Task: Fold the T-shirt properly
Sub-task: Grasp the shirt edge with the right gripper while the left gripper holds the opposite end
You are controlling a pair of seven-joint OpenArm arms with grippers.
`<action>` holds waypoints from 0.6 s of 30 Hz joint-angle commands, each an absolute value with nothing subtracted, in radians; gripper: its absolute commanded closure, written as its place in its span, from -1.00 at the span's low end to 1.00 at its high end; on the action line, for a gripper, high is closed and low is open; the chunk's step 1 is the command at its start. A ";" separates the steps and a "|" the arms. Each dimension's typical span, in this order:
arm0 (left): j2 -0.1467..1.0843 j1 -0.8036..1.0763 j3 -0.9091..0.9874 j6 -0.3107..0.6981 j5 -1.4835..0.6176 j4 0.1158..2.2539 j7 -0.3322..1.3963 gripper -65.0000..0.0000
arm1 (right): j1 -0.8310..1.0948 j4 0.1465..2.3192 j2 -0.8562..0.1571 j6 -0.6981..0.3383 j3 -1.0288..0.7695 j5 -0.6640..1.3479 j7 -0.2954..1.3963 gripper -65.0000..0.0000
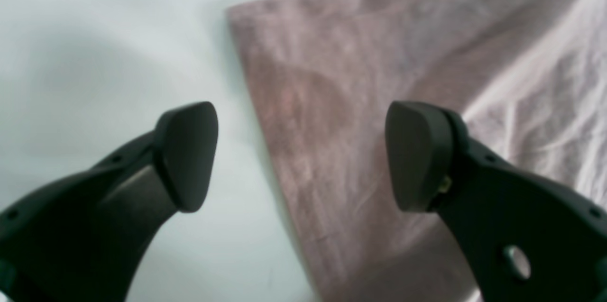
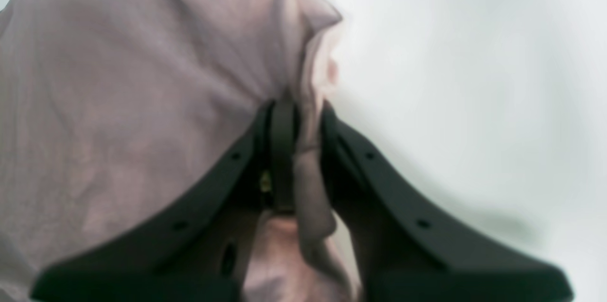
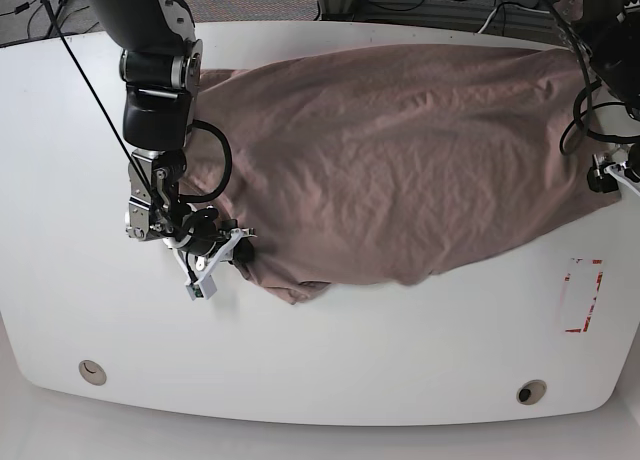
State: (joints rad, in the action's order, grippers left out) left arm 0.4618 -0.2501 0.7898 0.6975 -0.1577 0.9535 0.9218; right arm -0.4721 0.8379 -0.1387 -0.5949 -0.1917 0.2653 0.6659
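White table (image 3: 330,370), T-shirt (image 3: 400,170) spread across it, right pincer (image 3: 243,250) clenched on the cloth.

Left wrist view: the left pincer (image 1: 301,155) hangs released, jaws wide, above a straight edge of the T-shirt (image 1: 379,103), 1 fingertip over bare table (image 1: 95,46) and the other over cloth; nothing is gripped. Right wrist view: the right pincer (image 2: 298,150) pinches a bunched ridge of the T-shirt (image 2: 142,103) between its jaws, fabric rising in a peak ahead. Base view: that grip sits at the shirt's near edge on the view's left, while the far arm stands by the opposite edge. Judged risk: the thin pinch may slip, or catch only 1 layer, so a pull would drag the shirt askew.
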 commanded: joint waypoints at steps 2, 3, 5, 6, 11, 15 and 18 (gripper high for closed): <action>0.504 -0.272 0.791 0.698 -0.168 0.964 0.900 -0.62 | -0.498 0.851 -0.145 -0.598 -0.193 0.269 0.667 0.79; 0.504 -0.272 0.791 0.698 -0.168 0.964 0.900 -0.62 | -0.498 0.851 -0.145 -0.598 -0.193 0.269 0.667 0.79; 0.504 -0.272 0.789 0.698 -0.168 0.964 0.900 -0.62 | -0.498 0.851 -0.145 -0.598 -0.193 0.269 0.667 0.79; 0.503 -0.272 0.789 0.698 -0.168 0.964 0.900 -0.62 | -0.498 0.851 -0.145 -0.598 -0.193 0.269 0.667 0.79; 0.498 -0.274 0.788 0.698 -0.166 0.963 0.900 -0.62 | -0.498 0.851 -0.145 -0.598 -0.193 0.272 0.667 0.79; 0.486 -0.274 0.782 0.698 -0.166 0.941 0.900 -0.62 | -0.498 0.852 -0.145 -0.598 -0.193 0.274 0.667 0.79; 0.483 -0.275 0.771 0.698 -0.168 0.917 0.898 -0.62 | -0.498 0.852 -0.145 -0.598 -0.193 0.274 0.667 0.79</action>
